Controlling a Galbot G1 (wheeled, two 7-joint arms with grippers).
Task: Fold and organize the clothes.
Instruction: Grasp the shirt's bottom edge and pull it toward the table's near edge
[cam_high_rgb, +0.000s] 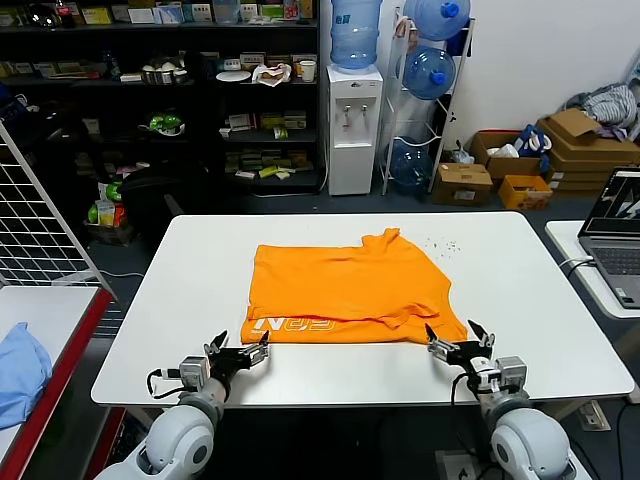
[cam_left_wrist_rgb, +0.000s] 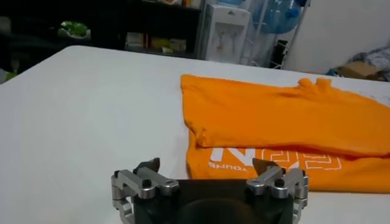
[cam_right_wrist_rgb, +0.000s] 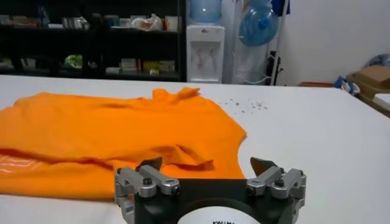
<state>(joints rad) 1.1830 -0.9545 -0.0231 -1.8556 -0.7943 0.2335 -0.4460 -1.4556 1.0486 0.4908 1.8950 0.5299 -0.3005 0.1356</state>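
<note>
Crosswise on the white table (cam_high_rgb: 200, 290) lies the orange T-shirt (cam_high_rgb: 345, 290), folded into a broad band whose long axis runs left to right, roughly parallel to the table's near edge. A bit of its fabric sticks up at the far edge, right of centre. Along the near edge a strip of the lower layer is left uncovered, showing white printed lettering (cam_high_rgb: 300, 324) upside down toward the robot. The fabric is soft and lightly creased, with a ridge running across the lower right.

The left gripper (cam_high_rgb: 238, 350) hovers over the bare near-left part of the table, just beside the shirt's near-left corner, fingers spread wide and holding nothing. The right gripper (cam_high_rgb: 460, 341) sits at the near-right corner, fingers likewise wide apart and empty.

Bare tabletop surrounds the shirt, widest at the left and right ends; small dark specks (cam_high_rgb: 440, 243) dot the far right
</note>
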